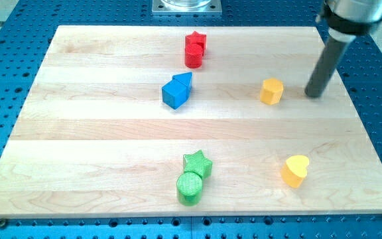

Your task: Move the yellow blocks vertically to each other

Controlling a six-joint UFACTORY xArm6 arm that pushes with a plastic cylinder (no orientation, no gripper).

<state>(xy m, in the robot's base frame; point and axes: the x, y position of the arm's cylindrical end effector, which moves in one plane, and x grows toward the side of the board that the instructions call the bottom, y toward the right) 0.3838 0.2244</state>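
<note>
A yellow hexagon block (271,91) lies in the upper right part of the wooden board (98,133). A yellow heart block (296,170) lies below it and slightly to the view's right, near the board's bottom edge. My tip (315,93) rests on the board just to the view's right of the yellow hexagon, a small gap apart from it. The dark rod rises from the tip toward the view's top right.
A red star (196,42) and a red cylinder (193,57) touch at top centre. A blue cube (174,93) and a blue triangle (184,80) sit together below them. A green star (197,162) and a green cylinder (190,187) sit at bottom centre.
</note>
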